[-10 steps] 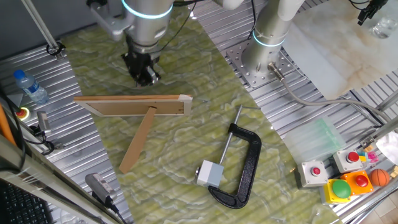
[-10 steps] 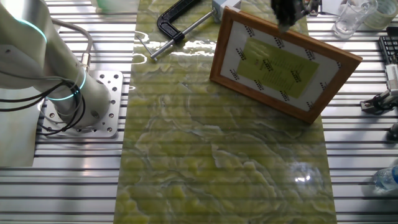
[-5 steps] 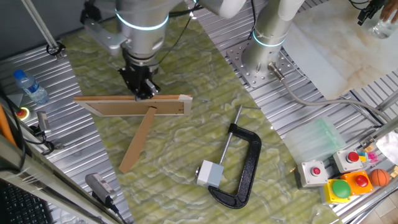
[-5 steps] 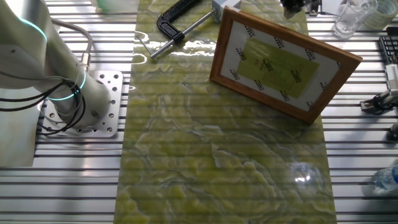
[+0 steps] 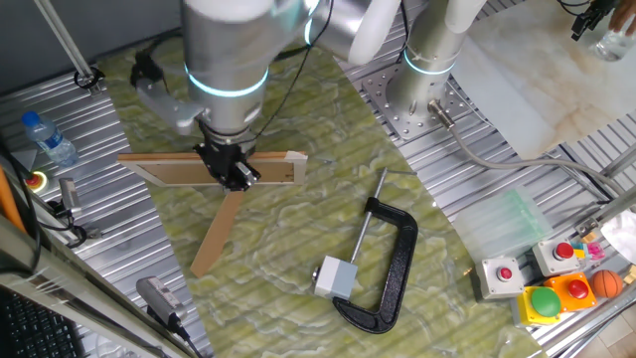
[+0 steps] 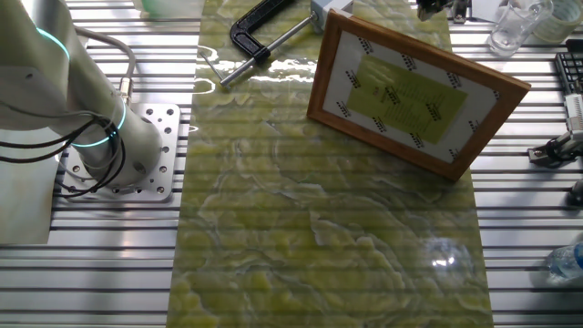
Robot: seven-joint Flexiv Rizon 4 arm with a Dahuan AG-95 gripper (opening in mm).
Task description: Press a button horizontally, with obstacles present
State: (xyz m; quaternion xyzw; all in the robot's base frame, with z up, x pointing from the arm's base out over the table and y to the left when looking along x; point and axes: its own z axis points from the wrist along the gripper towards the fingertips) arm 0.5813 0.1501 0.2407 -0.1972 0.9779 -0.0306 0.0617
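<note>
The button (image 5: 336, 276) is a small light-grey cube clamped at the end of the black C-clamp (image 5: 394, 267); in the other fixed view only its corner (image 6: 319, 9) shows at the top edge. The obstacles are a wooden frame board (image 5: 179, 169) standing on edge and its narrow prop slat (image 5: 219, 234); the other fixed view shows the frame's front (image 6: 414, 91). My gripper (image 5: 231, 171) hangs right over the board's top edge, above where the slat meets it, well away from the button. Only its tip (image 6: 437, 7) shows beyond the frame. The fingers' state cannot be made out.
The arm's base (image 5: 422, 94) stands at the back right. Grey boxes with red buttons (image 5: 502, 275), a yellow box with a green button (image 5: 545, 301) and an orange ball (image 5: 606, 283) sit at the right. A water bottle (image 5: 48, 137) lies at the left.
My gripper has moved from behind the wooden board to directly over its top edge, toward the slat. In the other fixed view it has slid up out of frame. The objects have not moved.
</note>
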